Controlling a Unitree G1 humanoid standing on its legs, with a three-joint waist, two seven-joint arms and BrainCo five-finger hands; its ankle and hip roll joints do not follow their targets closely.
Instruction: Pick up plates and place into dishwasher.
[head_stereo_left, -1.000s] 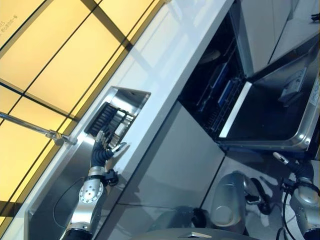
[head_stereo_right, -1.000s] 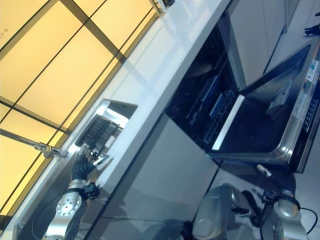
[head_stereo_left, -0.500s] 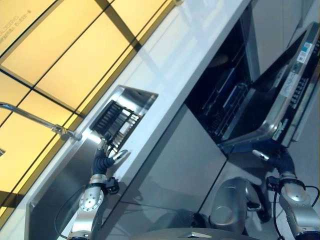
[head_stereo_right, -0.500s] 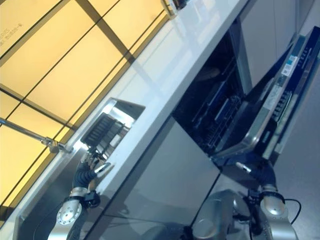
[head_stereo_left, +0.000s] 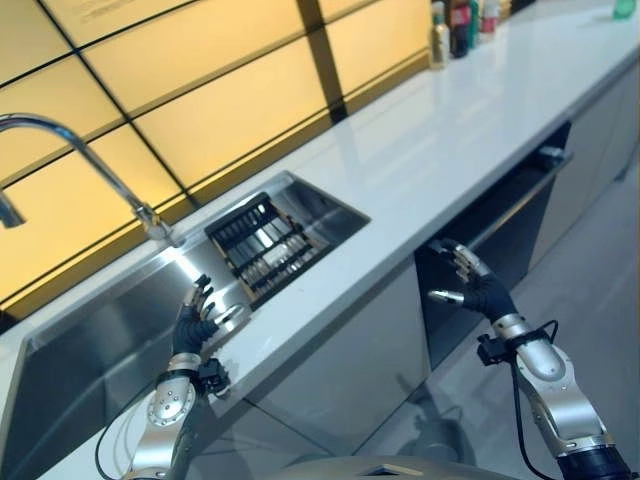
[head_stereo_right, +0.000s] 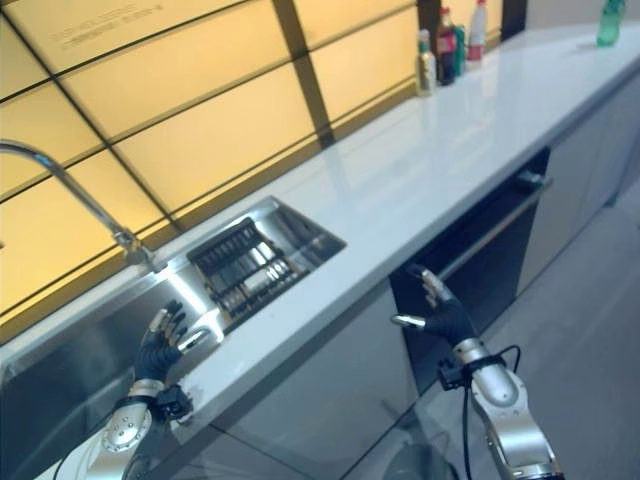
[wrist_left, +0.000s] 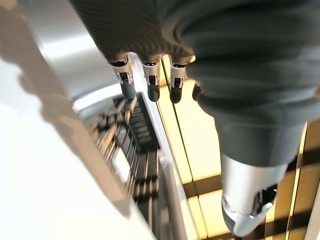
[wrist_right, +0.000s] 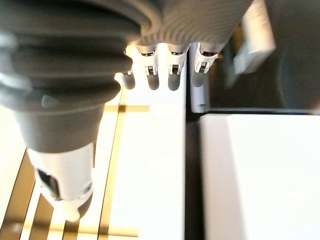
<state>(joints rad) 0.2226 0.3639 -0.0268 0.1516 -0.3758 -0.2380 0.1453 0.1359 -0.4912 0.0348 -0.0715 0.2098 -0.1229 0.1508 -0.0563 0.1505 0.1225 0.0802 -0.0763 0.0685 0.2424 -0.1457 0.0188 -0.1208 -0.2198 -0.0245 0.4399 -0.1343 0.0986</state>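
The dishwasher (head_stereo_left: 505, 225) sits under the white counter, its dark door upright against the cabinet front, with a silver handle bar (head_stereo_right: 490, 233) across the top. My right hand (head_stereo_left: 478, 291) hovers just in front of the door's left part, fingers straight and spread, holding nothing. At the sink's front rim my left hand (head_stereo_left: 194, 320) is raised with relaxed fingers (wrist_left: 150, 86), also empty. I see no plate on the counter or in the sink.
A steel sink (head_stereo_left: 85, 345) holds a black dish rack (head_stereo_left: 264, 246) at its right end, with a curved faucet (head_stereo_left: 85, 150) behind. The long white counter (head_stereo_left: 430, 150) carries bottles (head_stereo_left: 460, 18) at the far end and a green bottle (head_stereo_right: 608, 20).
The dishwasher door swung up from lying flat to upright against the cabinet, my right hand rising with it. The camera view shifted strongly. My left hand stayed at the sink.
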